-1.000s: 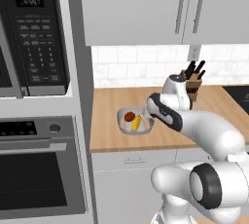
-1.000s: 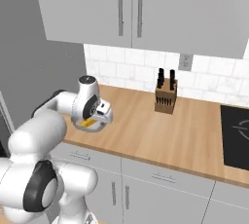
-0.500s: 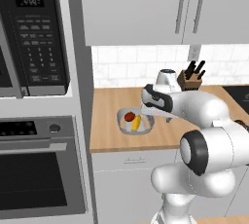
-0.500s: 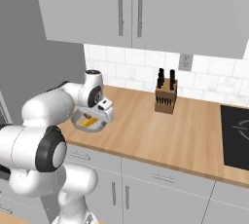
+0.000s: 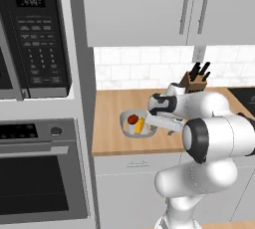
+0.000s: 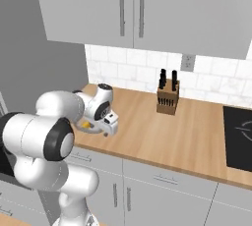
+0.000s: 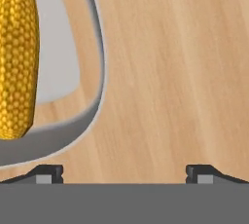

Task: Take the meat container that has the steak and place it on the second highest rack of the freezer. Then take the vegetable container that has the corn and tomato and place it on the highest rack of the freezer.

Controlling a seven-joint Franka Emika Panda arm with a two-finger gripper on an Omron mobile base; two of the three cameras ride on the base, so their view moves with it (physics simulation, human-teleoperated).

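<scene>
1. Left base view is showing the arm folding in over the wooden counter (image 5: 114, 138), with the gripper (image 5: 149, 122) sitting right at the near rim of the container (image 5: 128, 129).
2. Tomato (image 5: 132, 119) and corn (image 5: 140, 125) are lying side by side in that container, tomato on the left, corn angled beside it and touching or nearly so.
3. Container is resting on the counter near its left end, just beside the tall grey oven column; the microwave (image 5: 35, 34) and oven (image 5: 37, 173) are stacked there.
4. Right base view is catching the gripper (image 6: 109, 126) low over the counter (image 6: 172, 136), with a sliver of yellow corn (image 6: 86, 125) peeking out just beside the wrist.
5. Knife block (image 6: 167, 101) is standing upright well back by the tiled wall, well apart from the hand.
6. Hand view is looking straight down: the corn (image 7: 17, 52) is lying along the left side inside the grey container (image 7: 95, 72), whose curved rim is sweeping down toward the left fingertip.
7. Fingertips (image 7: 47, 173) are sitting wide apart at the bottom, jaws spread, nothing between them but bare wood (image 7: 175, 72); the rim is passing just by the left tip, and whether it is touching I cannot tell.
</scene>
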